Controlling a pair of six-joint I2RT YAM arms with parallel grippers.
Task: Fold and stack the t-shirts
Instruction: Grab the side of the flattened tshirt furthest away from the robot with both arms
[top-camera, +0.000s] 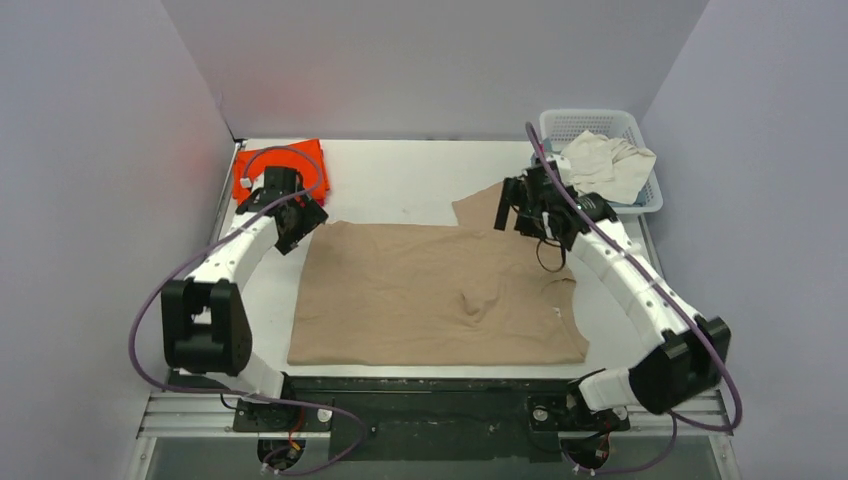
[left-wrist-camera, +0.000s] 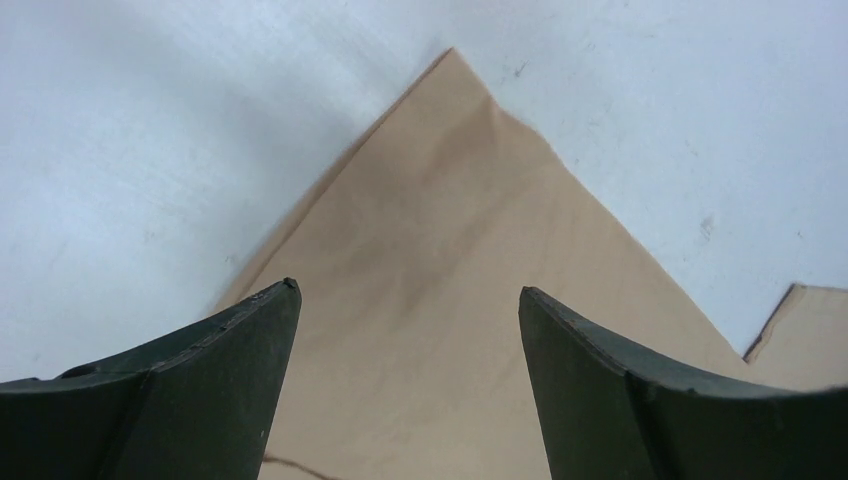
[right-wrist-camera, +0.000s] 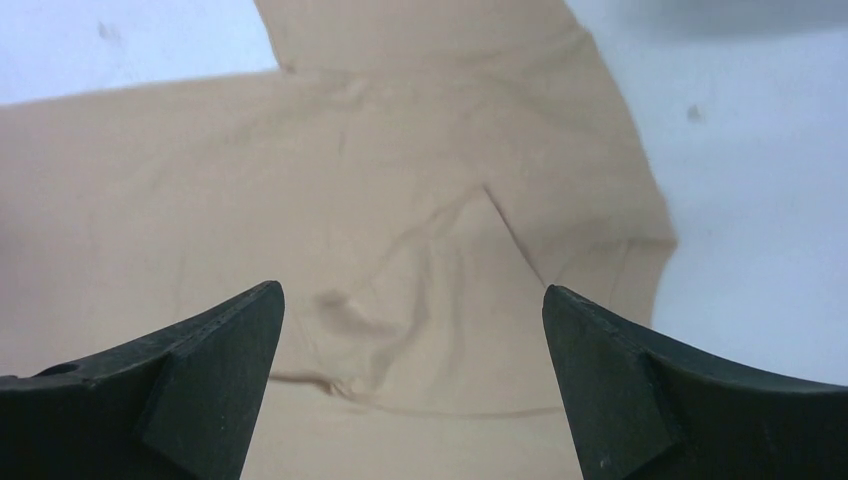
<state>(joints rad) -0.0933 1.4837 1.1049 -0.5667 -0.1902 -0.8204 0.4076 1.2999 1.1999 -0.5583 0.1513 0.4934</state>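
Note:
A large tan-beige t-shirt (top-camera: 430, 295) lies spread flat in the middle of the table, one sleeve sticking out at its far edge. My left gripper (top-camera: 296, 226) is open and empty, held above the shirt's far left corner (left-wrist-camera: 450, 230). My right gripper (top-camera: 520, 215) is open and empty above the shirt's far right part (right-wrist-camera: 400, 220), near the sleeve. A folded bright orange t-shirt (top-camera: 290, 165) lies at the far left corner of the table. A cream-white t-shirt (top-camera: 605, 165) lies crumpled in the basket.
A white plastic lattice basket (top-camera: 640, 135) stands at the far right corner. Grey walls close in the table on the left, the back and the right. Bare white tabletop (top-camera: 400, 180) shows between the orange shirt and the basket.

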